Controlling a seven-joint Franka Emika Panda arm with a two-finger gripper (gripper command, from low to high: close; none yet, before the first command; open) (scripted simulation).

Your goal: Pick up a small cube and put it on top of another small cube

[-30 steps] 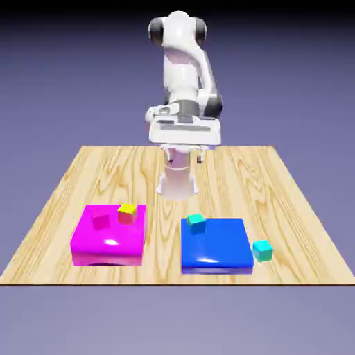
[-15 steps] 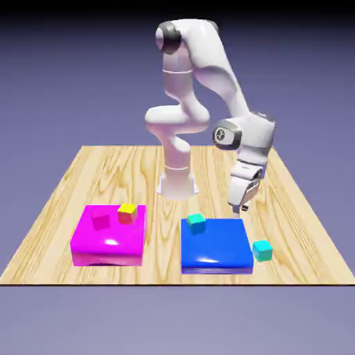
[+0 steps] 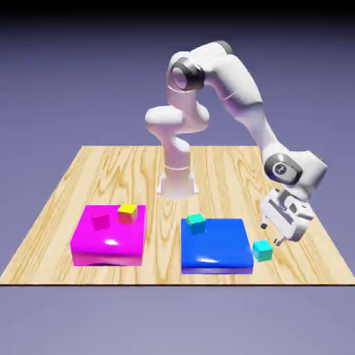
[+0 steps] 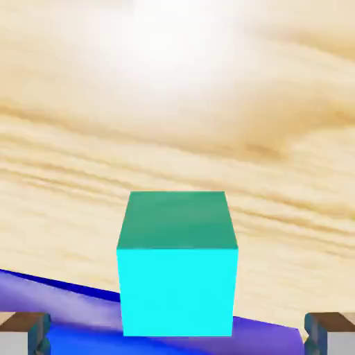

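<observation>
Hovering end effector [image 3: 272, 234], cyan cube [image 3: 261, 250] nr blue block [image 3: 215, 244]

Hand [image 3: 272, 234] now swung down, spread wide, beside the table's cyan cube [image 3: 261, 250].

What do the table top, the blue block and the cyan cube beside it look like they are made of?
Table top: light wood, by its wavy grain, with a soft sheen in the hand view. Blue block: glossy, plastic-like, with bright highlights on rounded edges. Cyan cube: flat, matte, uniform colour, material left open. All rendered, so these are looks only.
</observation>
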